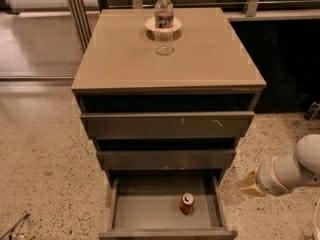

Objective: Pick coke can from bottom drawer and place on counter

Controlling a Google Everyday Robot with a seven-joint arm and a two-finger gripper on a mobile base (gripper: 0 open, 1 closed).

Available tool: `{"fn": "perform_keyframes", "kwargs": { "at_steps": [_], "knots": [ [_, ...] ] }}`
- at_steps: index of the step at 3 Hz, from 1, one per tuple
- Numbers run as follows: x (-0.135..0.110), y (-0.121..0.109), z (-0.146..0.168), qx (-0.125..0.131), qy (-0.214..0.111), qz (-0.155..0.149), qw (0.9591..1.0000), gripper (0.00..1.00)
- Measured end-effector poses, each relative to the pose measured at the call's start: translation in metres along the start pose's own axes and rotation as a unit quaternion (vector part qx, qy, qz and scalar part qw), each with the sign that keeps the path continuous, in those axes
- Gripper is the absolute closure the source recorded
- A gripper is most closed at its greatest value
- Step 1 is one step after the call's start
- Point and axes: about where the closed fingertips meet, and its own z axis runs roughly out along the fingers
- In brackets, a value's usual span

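The coke can (187, 203), red with a silver top, stands upright in the open bottom drawer (142, 206), right of the middle and near the front. The tan counter (200, 59) is the glossy top of the cabinet above. My gripper (248, 184) shows as a tan tip on the white arm, to the right of the cabinet. It hangs outside the drawer, a little above and to the right of the can, and touches nothing.
A clear water bottle (163, 10) stands in front of a small white dish (173, 25) at the back middle of the counter. The two upper drawers (167, 125) are slightly open. Speckled floor surrounds the cabinet; a dark wall and rail lie behind and to the right.
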Motion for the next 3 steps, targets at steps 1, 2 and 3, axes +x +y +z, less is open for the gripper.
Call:
{"fn": "perform_keyframes", "kwargs": {
  "at_steps": [1, 2, 3],
  "knots": [
    [0.071, -0.009, 0.045, -0.018, -0.024, 0.054, 0.9981, 1.0],
    [0.084, 0.004, 0.083, -0.049, -0.031, 0.069, 0.9959, 1.0],
    [0.084, 0.004, 0.083, -0.05, -0.031, 0.069, 0.9959, 1.0]
  ]
}}
